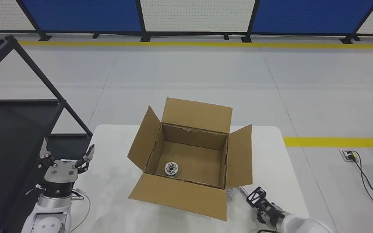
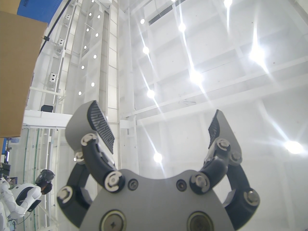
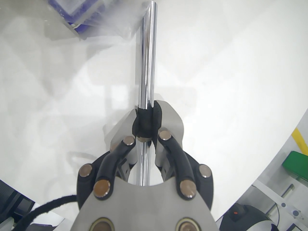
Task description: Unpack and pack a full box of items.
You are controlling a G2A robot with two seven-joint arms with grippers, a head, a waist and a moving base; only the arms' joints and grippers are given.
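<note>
An open cardboard box point(image 1: 192, 125) stands in the middle of the white table point(image 1: 111, 175), all its flaps spread outward. A small round white-and-black item point(image 1: 171, 168) lies on its floor near the front left corner. My right gripper point(image 1: 252, 196) sits low at the box's front right corner. In the right wrist view this gripper point(image 3: 147, 115) is shut on a shiny metal rod point(image 3: 146, 54) that points toward a blurred blue-and-white package point(image 3: 77, 3). My left gripper point(image 1: 67, 150) is at the table's left edge, open and empty point(image 2: 156, 111), facing the ceiling beside a box flap point(image 2: 14, 73).
A black metal rack point(image 1: 29, 116) stands just left of the table. Blue and white partition panels point(image 1: 198, 14) line the far side of the floor. A green object point(image 3: 297, 167) sits below the table's right edge.
</note>
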